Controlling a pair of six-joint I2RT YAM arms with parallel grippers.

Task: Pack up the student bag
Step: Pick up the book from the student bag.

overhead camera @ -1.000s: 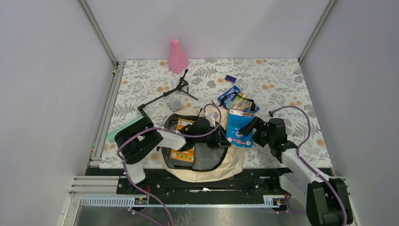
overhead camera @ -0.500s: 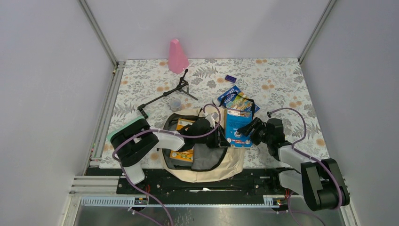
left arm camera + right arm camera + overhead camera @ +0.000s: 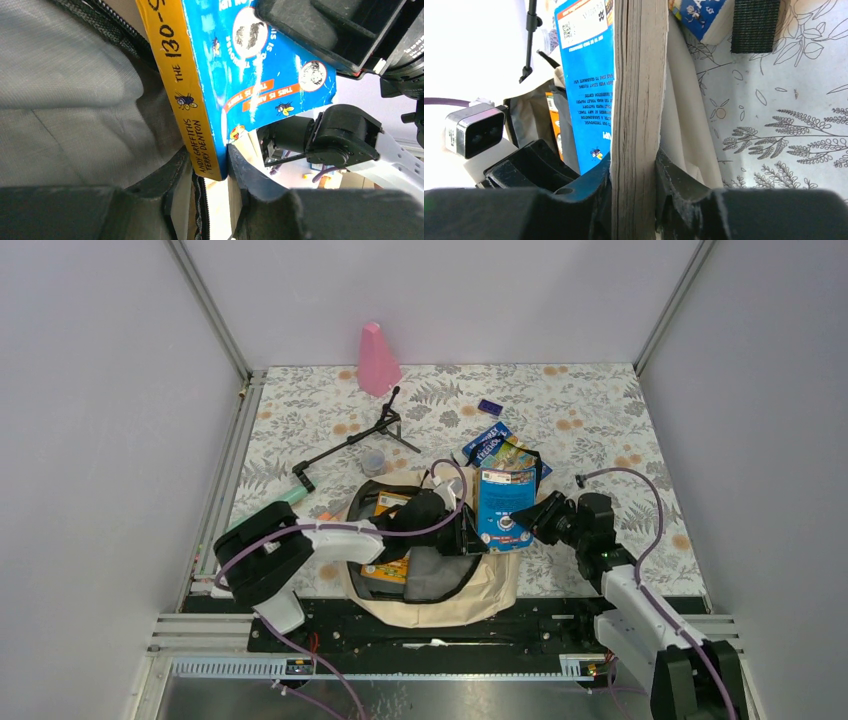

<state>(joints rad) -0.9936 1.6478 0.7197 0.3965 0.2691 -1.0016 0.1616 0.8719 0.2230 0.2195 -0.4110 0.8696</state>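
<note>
The student bag (image 3: 485, 590) lies open at the table's near edge, cream outside with grey lining (image 3: 65, 100); an orange book (image 3: 392, 570) rests inside. A blue book (image 3: 503, 502) with a yellow spine (image 3: 187, 95) stands over the bag's right rim. My left gripper (image 3: 468, 535) reaches across the bag's mouth, and its jaws (image 3: 207, 155) are shut on the spine's lower corner, with the bag's zipper running beside one finger. From the right, my right gripper (image 3: 530, 523) is shut on the book's page edge (image 3: 636, 100), one finger (image 3: 599, 175) on each cover.
Behind the bag lie blue packets (image 3: 502, 452), a black tripod (image 3: 355, 440), a small clear cup (image 3: 373, 461), a purple block (image 3: 489, 407) and a pink cone (image 3: 378, 360). A green item (image 3: 292, 495) peeks out by my left arm. Frame posts and walls close in the floral table (image 3: 600, 420).
My right gripper has closed onto the blue book's page edge. My left arm's elbow has swung down and to the left; its grip has stayed the same.
</note>
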